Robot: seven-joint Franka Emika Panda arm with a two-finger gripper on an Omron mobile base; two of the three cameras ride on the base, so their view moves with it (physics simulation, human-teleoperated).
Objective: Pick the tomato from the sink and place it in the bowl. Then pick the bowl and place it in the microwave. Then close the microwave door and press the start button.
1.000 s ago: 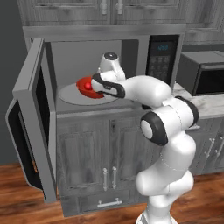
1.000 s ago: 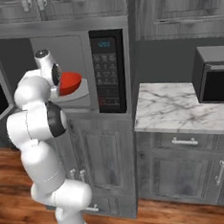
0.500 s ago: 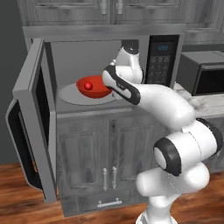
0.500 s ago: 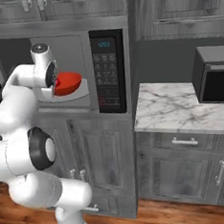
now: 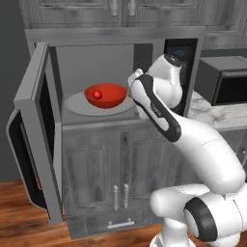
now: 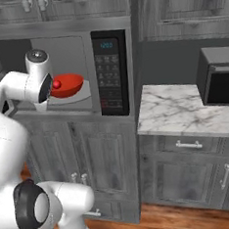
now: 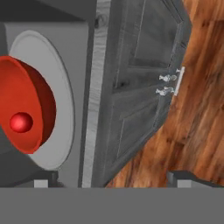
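1. Since a second ago the arm has pulled back out of the microwave [image 5: 111,72]; its hand now sits outside the cavity, right of the bowl, no longer touching it.
2. Microwave door [image 5: 36,130] stands swung wide open on the left.
3. Marble counter [image 6: 185,110] right of the microwave carries a smaller dark appliance [image 6: 219,78].
4. Turntable plate [image 5: 79,106] carries the bowl [image 5: 105,95].
5. Tomato [image 5: 97,94] rests inside the bowl.
6. Pincer [image 7: 109,183]: tips apart at the hand view's lower edge, nothing between them.
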